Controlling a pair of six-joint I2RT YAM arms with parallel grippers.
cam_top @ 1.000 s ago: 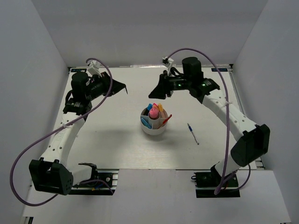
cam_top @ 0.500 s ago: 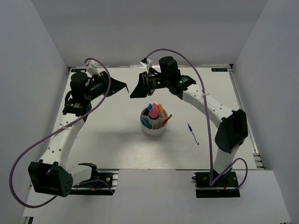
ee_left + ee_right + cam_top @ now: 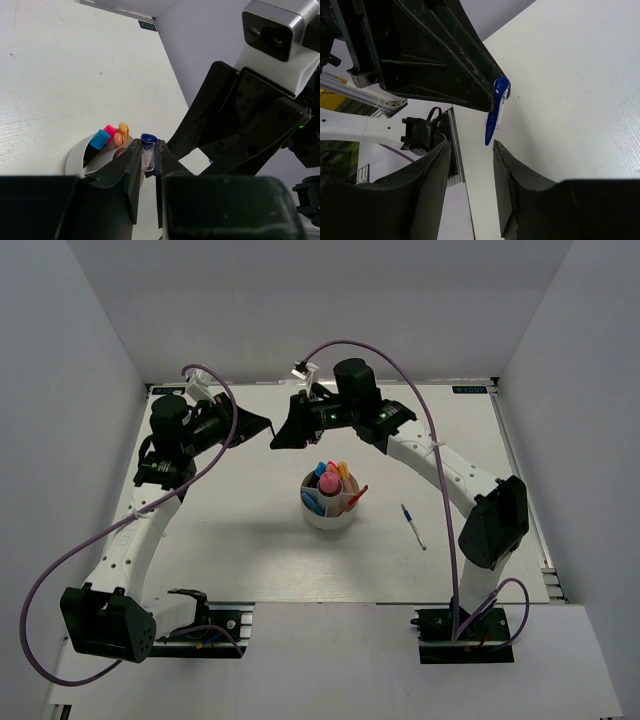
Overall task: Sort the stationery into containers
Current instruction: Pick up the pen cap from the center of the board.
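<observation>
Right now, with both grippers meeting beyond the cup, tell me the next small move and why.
Probably ease the right gripper forward until its open fingers straddle the blue pen. The left gripper is shut on that pen, and the pen's free end appears to hang just ahead of the right gripper's gap, not yet inside it, so closing now would likely miss.

A white table fills the frame's middle. Plain pale walls close it in at left, right and top.
</observation>
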